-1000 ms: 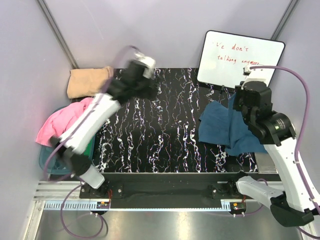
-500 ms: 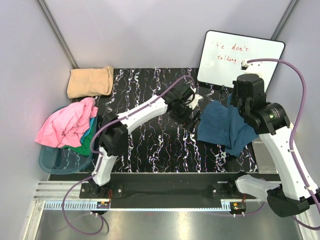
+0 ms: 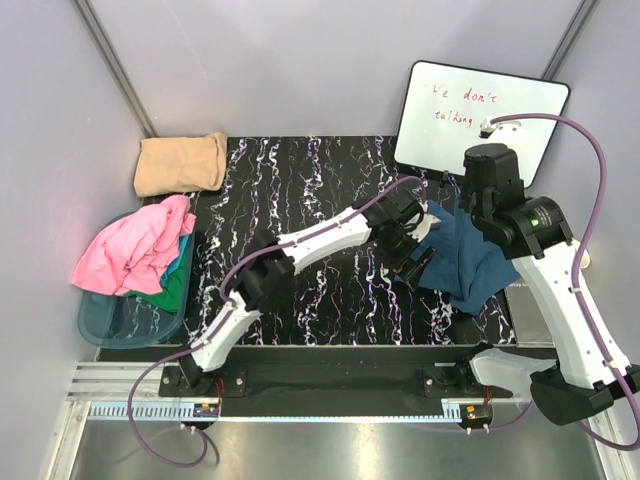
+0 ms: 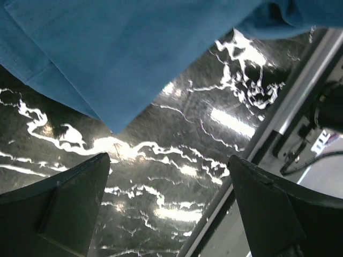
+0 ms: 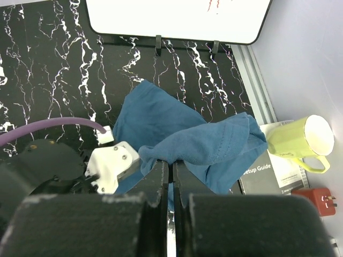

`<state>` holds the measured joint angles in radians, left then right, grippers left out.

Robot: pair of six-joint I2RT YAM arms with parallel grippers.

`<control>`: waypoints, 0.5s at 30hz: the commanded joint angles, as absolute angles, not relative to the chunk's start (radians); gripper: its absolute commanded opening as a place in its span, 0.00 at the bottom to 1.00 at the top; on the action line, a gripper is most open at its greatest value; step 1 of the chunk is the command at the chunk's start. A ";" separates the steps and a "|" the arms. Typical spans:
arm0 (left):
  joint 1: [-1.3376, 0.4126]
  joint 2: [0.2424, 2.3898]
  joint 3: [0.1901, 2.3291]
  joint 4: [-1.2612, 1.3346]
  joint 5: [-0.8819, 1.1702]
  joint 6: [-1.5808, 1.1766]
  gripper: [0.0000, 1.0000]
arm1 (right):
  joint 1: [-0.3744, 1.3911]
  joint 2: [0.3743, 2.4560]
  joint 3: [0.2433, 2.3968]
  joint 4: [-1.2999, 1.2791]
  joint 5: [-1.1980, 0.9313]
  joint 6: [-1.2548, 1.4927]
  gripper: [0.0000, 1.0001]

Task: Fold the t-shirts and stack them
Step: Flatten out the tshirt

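Now, top view: the left gripper [image 3: 412, 248] has swung across the table [image 3: 300, 200] from the far-left corner, beside the folded tan t-shirt [image 3: 182, 163], to the left edge of the teal-blue t-shirt [image 3: 470, 265] on the right side. Over the same second the right gripper [image 3: 465, 215] has barely moved, holding that shirt where it was. Judged from this, the tan shirt is finished and set aside, and work has passed to the blue one, which is not yet spread flat for folding.

Left wrist view: the left gripper [image 4: 169, 160] has its fingers [image 4: 75, 198] spread as wide as they go, with nothing between them; a corner of the blue cloth [image 4: 134, 48] hangs just ahead of the gap, apart from both.

Right wrist view: the right gripper [image 5: 171, 163] is pressed together, pinching a fold of the blue shirt [image 5: 161, 118], which drapes from it.

A pink t-shirt [image 3: 135, 250] and a green t-shirt [image 3: 175, 285] lie in the basket [image 3: 120, 322] at the left
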<state>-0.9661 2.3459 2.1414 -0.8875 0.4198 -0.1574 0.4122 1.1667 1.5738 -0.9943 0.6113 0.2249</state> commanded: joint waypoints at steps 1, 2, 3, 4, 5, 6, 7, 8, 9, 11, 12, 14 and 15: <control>-0.959 2.376 2.183 -0.827 0.393 -0.210 0.98 | 0.413 1.175 1.644 -1.014 0.646 0.253 0.00; -0.957 2.385 2.178 -0.822 0.362 -0.218 0.98 | 0.411 1.178 1.649 -1.017 0.644 0.255 0.00; -0.957 2.390 2.172 -0.812 0.354 -0.222 0.98 | 0.411 1.180 1.660 -1.019 0.643 0.255 0.00; -0.953 2.394 2.163 -0.789 0.347 -0.233 0.98 | 0.411 1.181 1.661 -1.026 0.641 0.258 0.00; -0.951 2.405 2.160 -0.778 0.347 -0.241 0.98 | 0.411 1.183 1.664 -1.029 0.641 0.258 0.00; -0.948 2.411 2.158 -0.764 0.347 -0.248 0.97 | 0.411 1.183 1.670 -1.032 0.641 0.259 0.00; -0.940 2.421 2.163 -0.746 0.357 -0.262 0.95 | 0.413 1.181 1.672 -1.041 0.644 0.262 0.00; -0.939 2.442 2.171 -0.736 0.371 -0.267 0.94 | 0.411 1.180 1.675 -1.045 0.646 0.265 0.00; -0.934 2.453 2.181 -0.736 0.383 -0.271 0.91 | 0.411 1.177 1.675 -1.049 0.647 0.267 0.00; -0.931 2.483 2.206 -0.736 0.406 -0.275 0.77 | 0.411 1.169 1.672 -1.054 0.652 0.272 0.00; -0.930 2.490 2.209 -0.735 0.410 -0.276 0.71 | 0.411 1.167 1.669 -1.055 0.653 0.275 0.00; -0.930 2.506 2.210 -0.726 0.414 -0.282 0.56 | 0.411 1.164 1.666 -1.060 0.652 0.281 0.00; -0.928 2.511 2.212 -0.724 0.414 -0.285 0.44 | 0.411 1.163 1.664 -1.061 0.653 0.282 0.00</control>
